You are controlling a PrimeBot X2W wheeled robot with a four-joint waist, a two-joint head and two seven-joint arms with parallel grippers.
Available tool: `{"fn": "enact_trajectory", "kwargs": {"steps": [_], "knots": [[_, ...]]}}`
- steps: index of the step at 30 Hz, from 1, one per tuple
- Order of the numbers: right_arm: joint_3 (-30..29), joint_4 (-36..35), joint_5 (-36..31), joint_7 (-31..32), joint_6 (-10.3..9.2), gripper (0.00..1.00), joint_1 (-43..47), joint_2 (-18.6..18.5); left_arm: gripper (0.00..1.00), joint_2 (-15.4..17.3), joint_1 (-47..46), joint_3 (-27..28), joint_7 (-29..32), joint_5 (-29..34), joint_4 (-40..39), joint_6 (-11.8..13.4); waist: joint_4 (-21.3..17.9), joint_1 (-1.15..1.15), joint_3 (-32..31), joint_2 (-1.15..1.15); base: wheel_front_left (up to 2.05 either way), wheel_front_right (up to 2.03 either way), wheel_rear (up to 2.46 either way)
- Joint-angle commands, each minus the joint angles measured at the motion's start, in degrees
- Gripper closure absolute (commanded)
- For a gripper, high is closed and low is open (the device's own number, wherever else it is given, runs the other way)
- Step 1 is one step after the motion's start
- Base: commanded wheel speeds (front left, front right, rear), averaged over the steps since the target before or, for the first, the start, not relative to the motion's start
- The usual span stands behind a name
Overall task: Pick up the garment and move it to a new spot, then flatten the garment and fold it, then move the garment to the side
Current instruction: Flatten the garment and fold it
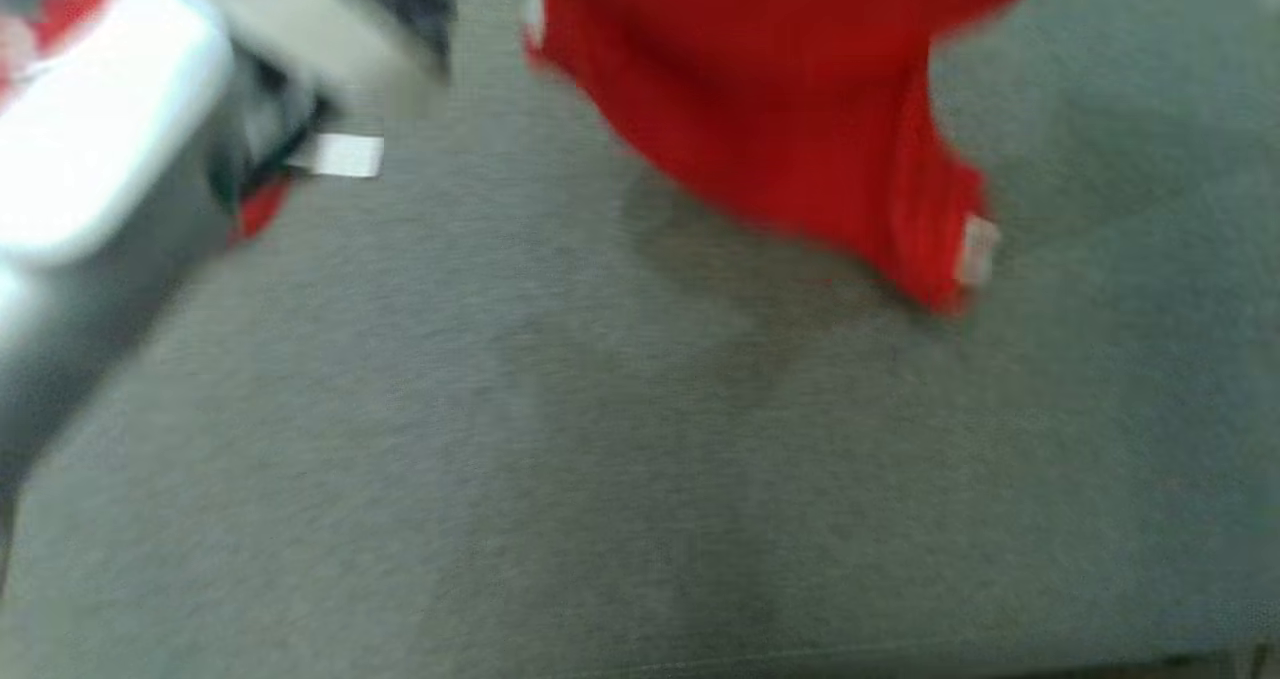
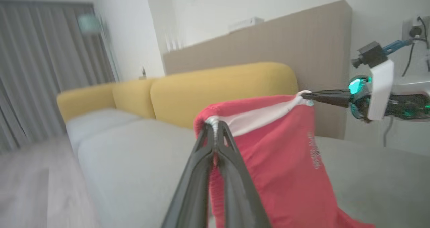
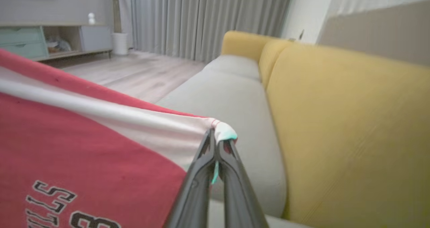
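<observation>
The garment [image 2: 275,154] is a pair of red shorts with a white band along its top edge and dark lettering. It hangs in the air, stretched between both grippers. My left gripper [image 2: 213,124] is shut on one end of the white band. In the left wrist view my right gripper [image 2: 304,94] pinches the other end. The right wrist view shows that right gripper [image 3: 215,135] shut on the bunched white corner, the garment [image 3: 84,147] spreading away to the left. From the head view the garment [image 1: 780,99] hangs blurred above the grey cushion, its lower corner close to the surface.
A grey sofa seat [image 1: 600,459] lies under the garment. Yellow back cushions [image 3: 346,120] rise behind it, with a tan panel [image 2: 268,43] behind those. A pale forearm [image 1: 110,149] crosses the head view's upper left. Curtains [image 3: 208,16] and wooden floor [image 3: 134,73] lie beyond.
</observation>
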Motion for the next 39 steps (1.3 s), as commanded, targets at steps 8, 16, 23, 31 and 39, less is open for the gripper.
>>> {"fn": "enact_trajectory", "kwargs": {"steps": [8,16,23,31,39], "knots": [[-9.2,3.0,-6.0,-4.0,0.39,1.0,-18.8,-0.1,1.0,-7.1,-24.0,7.0,-7.0,9.5,14.6,-1.4,-11.9,0.0,7.9,0.0,0.0,0.0,0.0],[-8.1,-5.7,-10.7,-4.1,0.39,1.0,-10.5,-2.3,1.0,-7.0,-15.4,3.6,-7.4,16.9,9.2,-2.3,-13.1,0.0,9.6,0.0,0.0,0.0,0.0],[-15.4,-13.2,-12.9,-4.5,0.39,1.0,12.6,-2.9,1.0,-5.2,9.1,3.5,-7.4,18.8,2.7,-2.3,-10.5,0.0,8.2,0.0,0.0,0.0,0.0],[-36.8,-29.8,-19.7,-4.8,0.39,1.0,48.0,3.2,1.0,-4.1,39.7,8.2,-7.4,20.7,-3.9,-1.2,-8.3,0.0,0.3,0.0,0.0,0.0,0.0],[-50.9,-56.5,-25.8,6.3,0.39,1.0,78.7,9.8,1.0,-3.3,60.1,13.0,-7.4,22.0,-12.7,1.6,-4.4,0.0,-7.9,0.0,0.0,0.0,0.0]]}}
